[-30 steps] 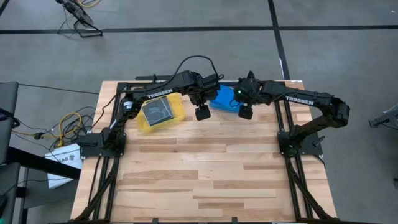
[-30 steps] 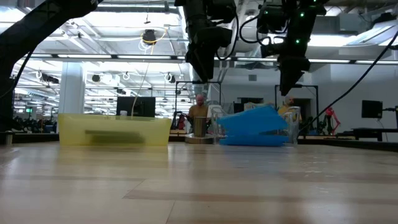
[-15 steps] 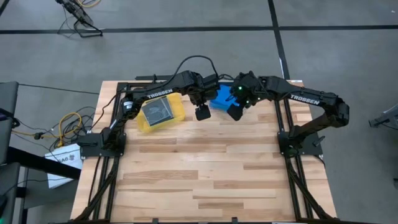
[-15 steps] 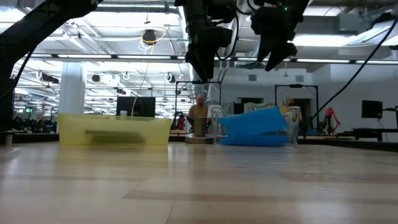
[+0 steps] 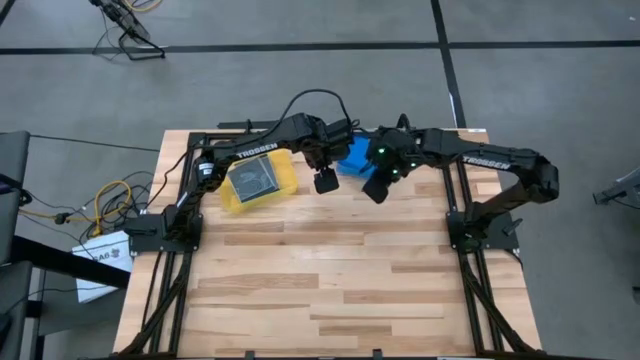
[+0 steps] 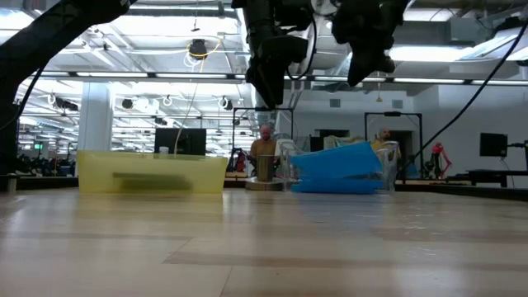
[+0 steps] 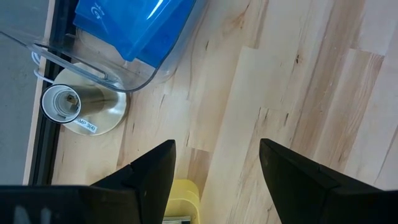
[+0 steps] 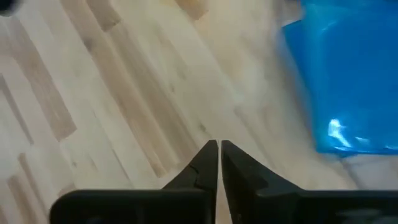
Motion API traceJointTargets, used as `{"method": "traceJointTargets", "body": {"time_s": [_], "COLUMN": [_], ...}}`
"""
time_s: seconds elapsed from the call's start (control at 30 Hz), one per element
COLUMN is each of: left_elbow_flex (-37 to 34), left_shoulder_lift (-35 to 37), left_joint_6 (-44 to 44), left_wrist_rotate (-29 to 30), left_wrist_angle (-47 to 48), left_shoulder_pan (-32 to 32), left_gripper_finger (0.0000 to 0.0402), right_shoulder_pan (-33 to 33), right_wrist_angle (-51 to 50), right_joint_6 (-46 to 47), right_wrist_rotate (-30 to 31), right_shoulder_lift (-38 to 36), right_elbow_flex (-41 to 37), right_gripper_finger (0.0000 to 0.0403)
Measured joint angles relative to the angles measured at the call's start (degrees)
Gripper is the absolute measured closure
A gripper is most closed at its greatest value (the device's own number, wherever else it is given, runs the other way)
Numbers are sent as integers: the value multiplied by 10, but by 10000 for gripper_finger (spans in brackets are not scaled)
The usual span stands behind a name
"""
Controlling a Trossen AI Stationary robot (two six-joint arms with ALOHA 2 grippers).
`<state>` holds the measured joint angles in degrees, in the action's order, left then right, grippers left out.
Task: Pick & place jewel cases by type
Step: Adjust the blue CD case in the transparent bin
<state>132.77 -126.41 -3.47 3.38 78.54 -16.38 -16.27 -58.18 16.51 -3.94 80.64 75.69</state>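
Blue cases [image 5: 356,160] sitting in tub; I'm hovering right pincer [image 5: 376,190] pressed together, empty; left pincer [image 5: 325,181] spread. Next: moving right pincer back over the tub.

A pale bench [image 5: 330,290] of blond wooden planks, streaked with darker grain, is seen framed in black. A translucent yellow tray [image 5: 285,180] is shown with a clear-grey, silvery-dark jewel case [image 5: 253,178] inside. Bright translucent blue jewel cases [image 7: 134,25] are pictured in a clear plastic tub [image 7: 146,78], beside a brass-coloured lamp base [image 7: 93,109]. 2 black arms are marked with white lettering. Grey floor [image 5: 540,70] is crossed by dark lines.
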Motion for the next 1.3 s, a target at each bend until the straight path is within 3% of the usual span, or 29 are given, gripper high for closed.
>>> {"method": "traceJointTargets", "body": {"time_s": [0.17, 0.53, 1.0, 1.3], "left_elbow_flex": [0, 0, 0, 0], "left_shoulder_lift": [0, 9, 24, 25], "left_joint_6": [8, -17, -17, -15], "left_wrist_rotate": [-4, -16, -27, -26], "left_wrist_angle": [22, 46, 40, 40], "left_shoulder_pan": [-9, -20, -24, -24], "left_gripper_finger": [175, 175, 175, 175], "right_shoulder_pan": [-12, -56, -118, -112], "right_wrist_angle": [19, 60, 62, 73], "right_joint_6": [-13, -51, -100, -110], "right_wrist_rotate": [-36, -25, -15, 100], "right_shoulder_lift": [16, 63, 118, 131], "right_elbow_flex": [-30, -77, -77, -78], "right_gripper_finger": [399, 403, 403, 403]}}
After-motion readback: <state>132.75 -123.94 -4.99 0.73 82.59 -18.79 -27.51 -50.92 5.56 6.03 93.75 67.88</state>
